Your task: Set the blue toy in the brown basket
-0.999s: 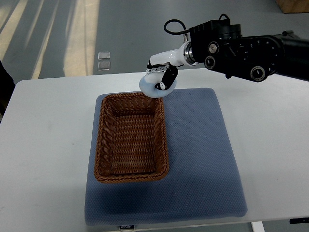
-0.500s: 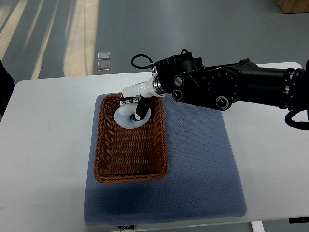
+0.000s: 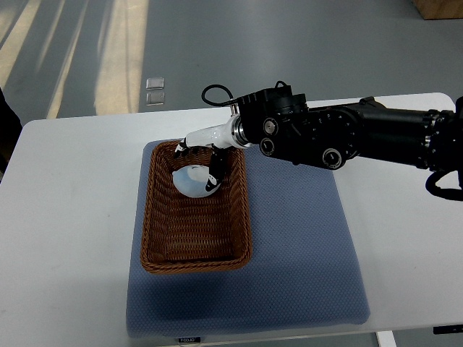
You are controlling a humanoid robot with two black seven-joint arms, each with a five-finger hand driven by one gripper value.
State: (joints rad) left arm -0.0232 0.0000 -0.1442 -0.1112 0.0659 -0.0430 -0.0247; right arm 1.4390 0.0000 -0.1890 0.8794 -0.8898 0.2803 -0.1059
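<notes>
The blue toy (image 3: 191,181), a pale blue rounded piece, lies inside the brown wicker basket (image 3: 155,217) near its far end. My right hand (image 3: 197,166) reaches in from the right, over the basket's far rim. Its fingers are spread: one fingertip (image 3: 179,150) stands apart at the far rim, and another finger (image 3: 214,173) lies along the toy's right side. The hand no longer wraps the toy. The left arm is out of view.
The basket stands on a blue-grey mat (image 3: 304,238) on a white table (image 3: 72,217). My black right forearm (image 3: 325,134) spans the table's far right. The floor lies beyond the far table edge.
My right hand carried the toy from above the basket's far right corner down into the basket. Its fingers have uncurled from the toy, which has settled lower inside.
</notes>
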